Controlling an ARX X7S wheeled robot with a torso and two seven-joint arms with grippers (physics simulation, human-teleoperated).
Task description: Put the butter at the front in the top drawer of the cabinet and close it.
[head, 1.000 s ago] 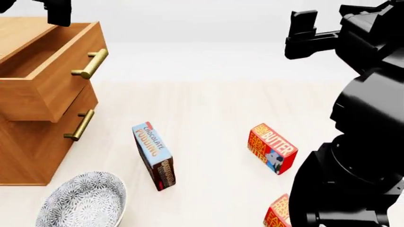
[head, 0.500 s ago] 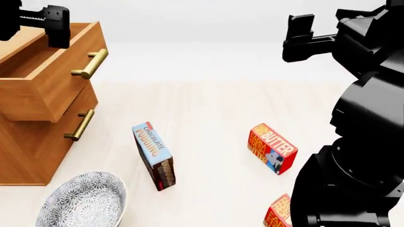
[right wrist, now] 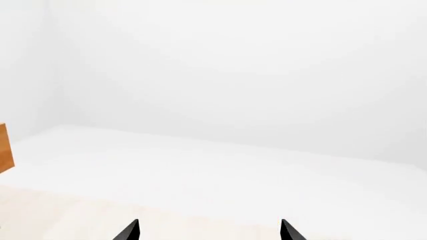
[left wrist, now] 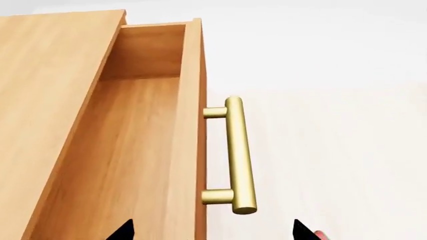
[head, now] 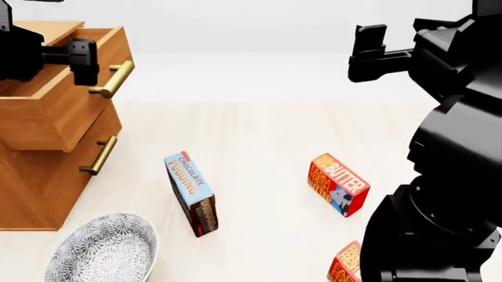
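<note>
A pale, whitewashed wood-plank floor fills the near part of the room, its grain faint and even. Farther back it gives way to a plain white surface that meets a bare white wall. The light is soft and even, casting only weak shadows.

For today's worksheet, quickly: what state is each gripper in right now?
Left gripper: open, holding nothing, above the open top drawer.
Right gripper: open, holding nothing.

Pale wood floor w/ cabinet, patterned bowl, pudding carton, 2 butter cartons.
</note>
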